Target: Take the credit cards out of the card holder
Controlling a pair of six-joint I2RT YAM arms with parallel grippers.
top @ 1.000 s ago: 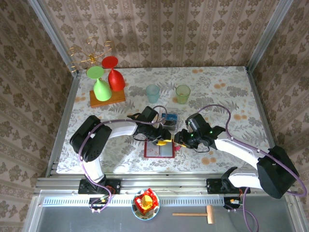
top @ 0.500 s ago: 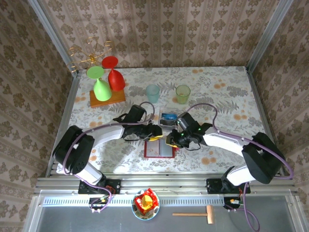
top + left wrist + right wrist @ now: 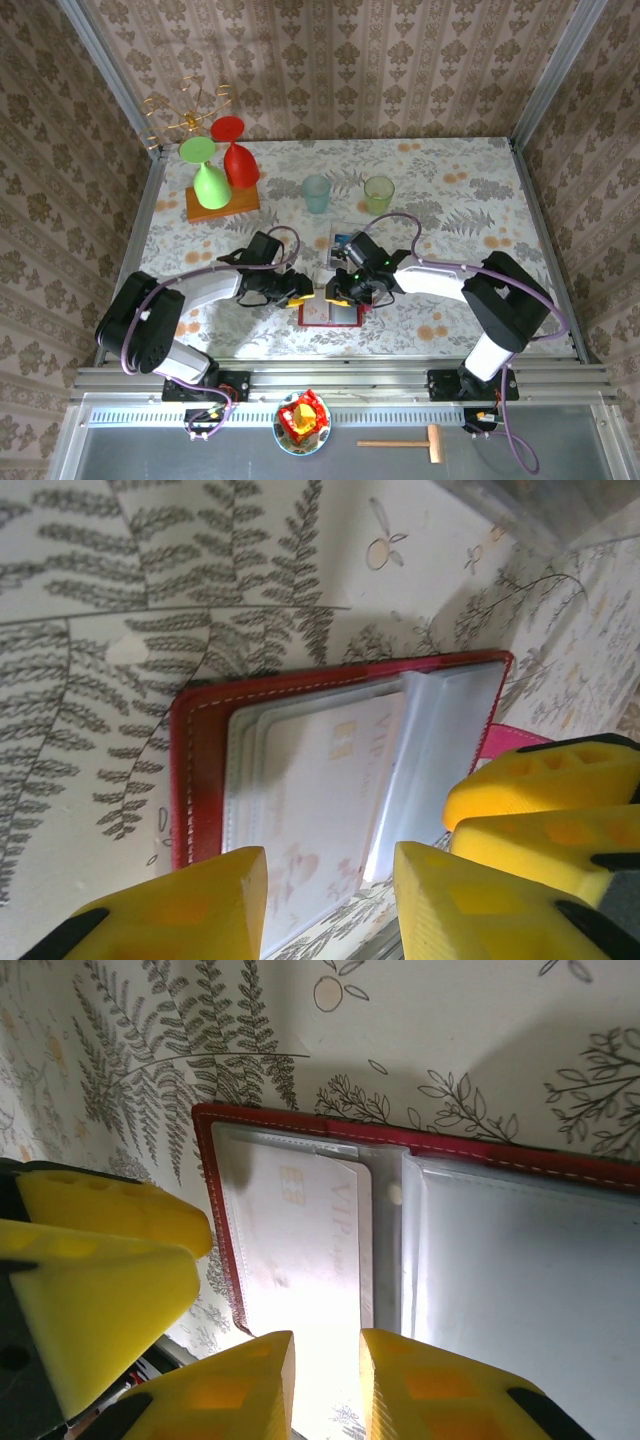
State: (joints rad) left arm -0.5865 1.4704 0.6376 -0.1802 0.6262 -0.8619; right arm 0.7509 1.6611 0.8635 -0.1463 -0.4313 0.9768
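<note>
A small red folding card holder [image 3: 330,314] lies open near the front of the floral table [image 3: 450,200], with a pale pink plastic card [image 3: 310,1240] in its clear pocket [image 3: 228,1170]. The left gripper [image 3: 330,900] stands half-open over it. The right gripper [image 3: 325,1380] has its jaws narrowly astride the card's edge, and I cannot tell whether it grips. It is probably best to pin the holder and draw the card straight out.

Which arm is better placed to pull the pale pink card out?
Probably right: the right end effector, jaws narrowly open, straddles the pale pink card at its edge; the left end effector gapes wider.
</note>
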